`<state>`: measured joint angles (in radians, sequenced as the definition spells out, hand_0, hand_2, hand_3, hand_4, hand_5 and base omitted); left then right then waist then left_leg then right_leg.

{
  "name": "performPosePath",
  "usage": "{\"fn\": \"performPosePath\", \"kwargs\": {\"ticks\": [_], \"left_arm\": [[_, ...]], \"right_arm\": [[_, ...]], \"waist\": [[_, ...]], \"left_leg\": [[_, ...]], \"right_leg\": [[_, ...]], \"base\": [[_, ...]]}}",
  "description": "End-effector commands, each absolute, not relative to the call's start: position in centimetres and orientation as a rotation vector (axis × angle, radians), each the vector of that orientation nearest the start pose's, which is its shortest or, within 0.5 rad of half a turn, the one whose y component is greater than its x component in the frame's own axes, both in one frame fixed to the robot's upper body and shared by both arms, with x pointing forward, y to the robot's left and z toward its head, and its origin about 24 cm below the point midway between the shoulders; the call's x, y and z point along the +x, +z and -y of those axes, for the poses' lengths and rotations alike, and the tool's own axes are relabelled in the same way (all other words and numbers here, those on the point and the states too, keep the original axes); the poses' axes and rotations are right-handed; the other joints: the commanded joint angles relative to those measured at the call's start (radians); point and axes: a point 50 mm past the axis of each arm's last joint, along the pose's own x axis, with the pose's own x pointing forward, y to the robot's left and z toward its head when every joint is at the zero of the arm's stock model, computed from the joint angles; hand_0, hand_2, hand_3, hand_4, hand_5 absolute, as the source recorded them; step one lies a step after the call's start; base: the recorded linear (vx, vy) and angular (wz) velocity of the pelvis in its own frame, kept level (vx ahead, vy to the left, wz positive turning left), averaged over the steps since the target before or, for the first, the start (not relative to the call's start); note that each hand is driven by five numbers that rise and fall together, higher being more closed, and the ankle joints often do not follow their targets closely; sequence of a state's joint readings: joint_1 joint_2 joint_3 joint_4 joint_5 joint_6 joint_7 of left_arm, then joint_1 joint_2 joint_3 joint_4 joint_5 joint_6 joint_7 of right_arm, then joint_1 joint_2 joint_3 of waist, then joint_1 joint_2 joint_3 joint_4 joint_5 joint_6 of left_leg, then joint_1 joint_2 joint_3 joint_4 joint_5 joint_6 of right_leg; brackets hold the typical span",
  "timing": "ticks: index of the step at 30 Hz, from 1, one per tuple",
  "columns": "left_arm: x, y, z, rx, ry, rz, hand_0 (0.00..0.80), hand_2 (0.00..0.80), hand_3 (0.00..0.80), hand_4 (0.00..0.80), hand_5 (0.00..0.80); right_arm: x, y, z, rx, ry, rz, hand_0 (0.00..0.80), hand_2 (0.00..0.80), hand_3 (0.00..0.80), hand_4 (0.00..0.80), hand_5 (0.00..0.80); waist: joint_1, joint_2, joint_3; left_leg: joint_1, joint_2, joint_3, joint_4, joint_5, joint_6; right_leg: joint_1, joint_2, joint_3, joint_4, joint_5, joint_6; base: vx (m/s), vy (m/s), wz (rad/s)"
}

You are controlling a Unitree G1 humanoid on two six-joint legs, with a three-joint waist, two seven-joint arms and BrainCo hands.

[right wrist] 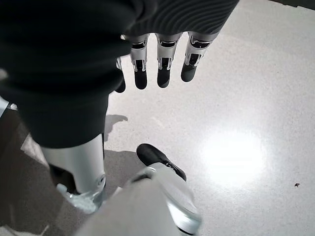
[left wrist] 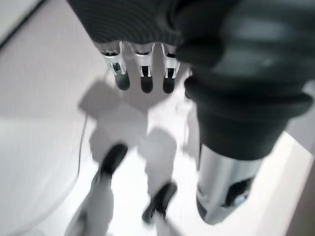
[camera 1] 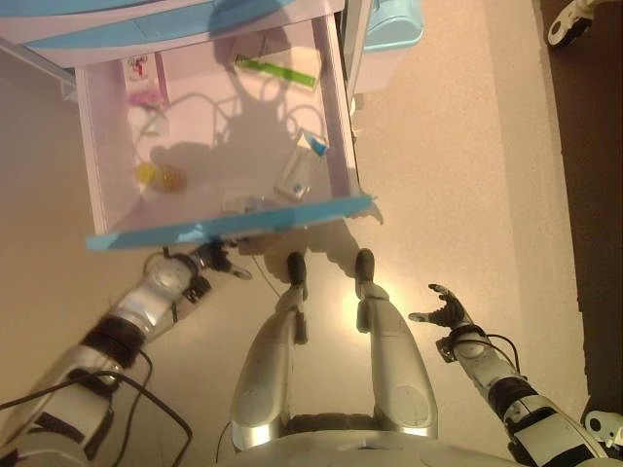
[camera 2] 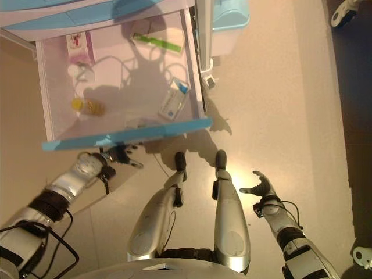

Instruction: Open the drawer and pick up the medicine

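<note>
- Pale floor [camera 1: 458,156] is stretching out below an open drawer [camera 1: 336,146] with a blue front edge.
- Lying near the drawer's front right corner is the medicine box [camera 1: 302,167], white and blue, untouched.
- Sitting around it are a green tube [camera 1: 275,72], a pink packet [camera 1: 142,80] and a yellow item [camera 1: 148,174].
- Left hand [camera 1: 216,259] is hanging just under the drawer front, fingers relaxed, holding nothing.
- Right hand [camera 1: 446,311] is hovering over the floor, well apart, fingers spread.

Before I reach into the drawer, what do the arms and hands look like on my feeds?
Both arms are silver-grey with dark bands at the joints. Each wrist and hand back sits under a dark ribbed cover. The left hand and right hand have silver fingers ending in rounded dark tips, with a thumb set apart.
</note>
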<state>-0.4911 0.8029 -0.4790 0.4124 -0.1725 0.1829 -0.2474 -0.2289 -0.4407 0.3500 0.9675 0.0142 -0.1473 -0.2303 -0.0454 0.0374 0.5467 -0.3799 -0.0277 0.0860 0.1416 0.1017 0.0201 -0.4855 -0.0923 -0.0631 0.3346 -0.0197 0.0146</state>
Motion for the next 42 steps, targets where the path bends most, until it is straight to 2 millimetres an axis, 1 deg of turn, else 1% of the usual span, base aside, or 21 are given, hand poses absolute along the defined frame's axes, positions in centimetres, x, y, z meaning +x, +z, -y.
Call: {"fn": "performPosePath", "kwargs": {"ticks": [1, 3, 6, 7, 9, 10, 12, 13, 16, 19, 21, 22, 25, 29, 30, 32, 35, 36, 39, 41, 42], "left_arm": [[35.0, 16.6, -27.3, 0.748, -0.16, -0.151, 0.0, 0.0, 0.0, 0.0, 0.0], [35.7, 18.9, -28.8, 0.759, -0.067, -0.118, 0.0, 0.0, 0.0, 0.0, 0.0], [36.6, 22.5, -31.5, 0.761, 0.151, -0.066, 0.0, 0.0, 0.0, 0.0, 0.0], [36.7, 24.6, -32.9, 0.786, 0.264, -0.038, 0.0, 0.0, 0.0, 0.0, 0.0], [36.6, 26.8, -34.3, 0.779, 0.418, -0.008, 0.0, 0.0, 0.0, 0.0, 0.0], [36.3, 28.4, -35.3, 0.77, 0.54, 0.019, 0.0, 0.0, 0.0, 0.0, 0.0], [35.9, 30.1, -36.2, 0.745, 0.692, 0.061, 0.0, 0.0, 0.0, 0.0, 0.0], [35.8, 31.1, -36.3, 0.73, 0.769, 0.093, 0.0, 0.0, 0.0, 0.0, 0.0], [36.0, 32.3, -35.5, 0.691, 0.847, 0.166, 0.0, 0.0, 0.0, 0.0, 0.0], [37.2, 31.8, -33.3, 0.707, 0.747, 0.2, 0.0, 0.0, 0.0, 0.0, 0.0], [38.1, 30.7, -31.5, 0.724, 0.666, 0.221, 0.0, 0.0, 0.0, 0.0, 0.0], [38.3, 30.2, -31.0, 0.722, 0.643, 0.227, 0.0, 0.0, 0.0, 0.0, 0.0], [38.8, 27.7, -29.7, 0.666, 0.53, 0.224, 0.0, 0.0, 0.0, 0.0, 0.0], [38.3, 21.7, -29.3, 0.551, 0.39, 0.165, 0.0, 0.0, 0.0, 0.0, 0.0], [37.9, 19.7, -29.1, 0.538, 0.343, 0.145, 0.0, 0.0, 0.0, 0.0, 0.0], [36.4, 14.7, -28.8, 0.447, 0.271, 0.079, 0.0, 0.0, 0.0, 0.0, 0.0], [33.8, 8.5, -27.9, 0.313, 0.182, -0.017, 0.0, 0.0, 0.0, 0.0, 0.0], [32.3, 5.7, -27.3, 0.282, 0.154, -0.066, 0.0, 0.0, 0.0, 0.0, 0.0], [28.7, -0.1, -26.3, 0.256, 0.113, -0.217, 0.0, 0.0, 0.0, 0.0, 0.0], [26.6, -2.9, -26.1, 0.21, 0.128, -0.315, 0.0, 0.0, 0.0, 0.0, 0.0], [25.3, -4.5, -25.5, 0.224, 0.092, -0.368, 0.0, 0.0, 0.0, 0.0, 0.0]], "right_arm": [[20.6, -7.8, 28.1, -0.657, -0.104, -0.603, 0.0, 0.0, 0.0, 0.0, 0.0], [20.5, -7.7, 28.4, -0.669, -0.099, -0.598, 0.0, 0.0, 0.0, 0.0, 0.0], [20.8, -7.3, 28.3, -0.683, -0.085, -0.575, 0.0, 0.0, 0.0, 0.0, 0.0], [21.0, -7.1, 28.1, -0.69, -0.071, -0.561, 0.0, 0.0, 0.0, 0.0, 0.0], [21.3, -6.9, 27.7, -0.695, -0.054, -0.546, 0.0, 0.0, 0.0, 0.0, 0.0], [21.5, -6.9, 27.4, -0.699, -0.042, -0.538, 0.0, 0.0, 0.0, 0.0, 0.0], [21.8, -6.9, 27.0, -0.695, -0.033, -0.524, 0.0, 0.0, 0.0, 0.0, 0.0], [22.0, -6.8, 26.7, -0.691, -0.026, -0.513, 0.0, 0.0, 0.0, 0.0, 0.0], [22.6, -6.7, 25.9, -0.661, -0.018, -0.492, 0.0, 0.0, 0.0, 0.0, 0.0], [22.6, -6.9, 25.2, -0.652, 0.0, -0.493, 0.0, 0.0, 0.0, 0.0, 0.0], [22.4, -7.1, 24.7, -0.664, 0.025, -0.487, 0.0, 0.0, 0.0, 0.0, 0.0], [22.4, -7.1, 24.6, -0.669, 0.031, -0.483, 0.0, 0.0, 0.0, 0.0, 0.0], [22.3, -7.2, 24.3, -0.67, 0.035, -0.473, 0.0, 0.0, 0.0, 0.0, 0.0], [22.4, -7.3, 23.9, -0.652, 0.022, -0.47, 0.0, 0.0, 0.0, 0.0, 0.0], [22.4, -7.3, 23.8, -0.644, 0.016, -0.473, 0.0, 0.0, 0.0, 0.0, 0.0], [22.3, -7.4, 23.9, -0.619, -0.001, -0.485, 0.0, 0.0, 0.0, 0.0, 0.0], [22.0, -7.7, 24.1, -0.596, -0.024, -0.501, 0.0, 0.0, 0.0, 0.0, 0.0], [21.6, -8.0, 24.2, -0.594, -0.027, -0.513, 0.0, 0.0, 0.0, 0.0, 0.0], [20.5, -8.9, 24.5, -0.598, -0.01, -0.555, 0.0, 0.0, 0.0, 0.0, 0.0], [19.8, -9.4, 24.6, -0.604, 0.013, -0.584, 0.0, 0.0, 0.0, 0.0, 0.0], [19.3, -9.8, 24.6, -0.6, 0.028, -0.609, 0.0, 0.0, 0.0, 0.0, 0.0]], "waist": [[-0.049, 0.021, -0.027], [-0.064, 0.016, -0.027], [-0.089, 0.004, -0.027], [-0.105, -0.005, -0.027], [-0.122, -0.018, -0.027], [-0.137, -0.029, -0.027], [-0.153, -0.045, -0.027], [-0.16, -0.053, -0.027], [-0.167, -0.072, -0.027], [-0.167, -0.08, -0.027], [-0.166, -0.079, -0.027], [-0.166, -0.078, -0.027], [-0.157, -0.071, -0.027], [-0.129, -0.055, -0.027], [-0.119, -0.05, -0.027], [-0.095, -0.04, -0.027], [-0.064, -0.028, -0.04], [-0.053, -0.022, -0.055], [-0.03, -0.018, -0.105], [-0.019, -0.018, -0.141], [-0.012, -0.02, -0.164]], "left_leg": [[-0.093, -0.04, -0.009, 0.212, -0.175, 0.041], [-0.109, -0.036, 0.002, 0.232, -0.181, 0.043], [-0.127, -0.03, 0.018, 0.25, -0.188, 0.047], [-0.136, -0.027, 0.025, 0.259, -0.192, 0.048], [-0.149, -0.023, 0.033, 0.272, -0.197, 0.048], [-0.157, -0.02, 0.037, 0.281, -0.201, 0.048], [-0.164, -0.015, 0.047, 0.286, -0.206, 0.05], [-0.166, -0.013, 0.053, 0.286, -0.208, 0.049], [-0.173, -0.01, 0.067, 0.284, -0.216, 0.049], [-0.167, -0.008, 0.076, 0.278, -0.224, 0.049], [-0.154, -0.011, 0.078, 0.261, -0.227, 0.051], [-0.148, -0.012, 0.08, 0.254, -0.226, 0.052], [-0.121, -0.018, 0.082, 0.225, -0.222, 0.054], [-0.061, -0.026, 0.066, 0.182, -0.215, 0.051], [-0.041, -0.028, 0.059, 0.168, -0.211, 0.049], [0.009, -0.034, 0.041, 0.137, -0.201, 0.042], [0.082, -0.038, 0.016, 0.078, -0.179, 0.029], [0.108, -0.038, 0.005, 0.051, -0.17, 0.023], [0.179, -0.03, -0.014, -0.025, -0.144, 0.007], [0.221, -0.024, -0.021, -0.074, -0.127, -0.006], [0.25, -0.021, -0.026, -0.108, -0.117, -0.013]], "right_leg": [[-0.035, 0.056, -0.009, 0.099, -0.073, -0.021], [-0.055, 0.058, 0.003, 0.11, -0.07, -0.022], [-0.081, 0.067, 0.021, 0.119, -0.064, -0.02], [-0.091, 0.073, 0.031, 0.119, -0.062, -0.02], [-0.105, 0.081, 0.044, 0.118, -0.056, -0.019], [-0.114, 0.089, 0.056, 0.118, -0.053, -0.018], [-0.124, 0.097, 0.073, 0.113, -0.047, -0.017], [-0.128, 0.103, 0.084, 0.105, -0.041, -0.017], [-0.14, 0.112, 0.1, 0.091, -0.031, -0.013], [-0.138, 0.116, 0.109, 0.083, -0.031, -0.008], [-0.134, 0.122, 0.117, 0.078, -0.029, -0.004], [-0.13, 0.123, 0.117, 0.074, -0.028, -0.003], [-0.107, 0.122, 0.118, 0.053, -0.025, 0.002], [-0.047, 0.114, 0.105, 0.03, -0.029, 0.008], [-0.025, 0.109, 0.098, 0.022, -0.031, 0.01], [0.035, 0.097, 0.077, -0.005, -0.03, 0.011], [0.119, 0.084, 0.049, -0.053, -0.026, 0.013], [0.15, 0.08, 0.038, -0.074, -0.026, 0.014], [0.238, 0.074, 0.014, -0.144, -0.017, 0.02], [0.289, 0.075, 0.002, -0.192, -0.008, 0.024], [0.324, 0.074, -0.008, -0.225, -0.001, 0.027]], "base": [[0.029, 0.02, 0.08], [0.013, 0.02, -0.01], [0.017, 0.062, -0.05], [0.004, 0.067, -0.01], [0.003, 0.059, -0.09], [0.004, 0.05, -0.19], [0.003, 0.05, -0.23], [0.001, 0.045, -0.22], [-0.009, 0.038, -0.21], [-0.009, 0.031, -0.16], [0.002, 0.038, -0.15], [-0.007, 0.041, -0.05], [-0.01, 0.022, 0.0], [-0.012, -0.015, -0.04], [-0.018, -0.033, -0.01], [-0.017, -0.043, 0.05], [-0.015, -0.032, 0.18], [0.009, -0.026, 0.32], [0.025, -0.04, 0.27], [0.053, -0.037, 0.23], [0.052, -0.035, 0.22]]}}
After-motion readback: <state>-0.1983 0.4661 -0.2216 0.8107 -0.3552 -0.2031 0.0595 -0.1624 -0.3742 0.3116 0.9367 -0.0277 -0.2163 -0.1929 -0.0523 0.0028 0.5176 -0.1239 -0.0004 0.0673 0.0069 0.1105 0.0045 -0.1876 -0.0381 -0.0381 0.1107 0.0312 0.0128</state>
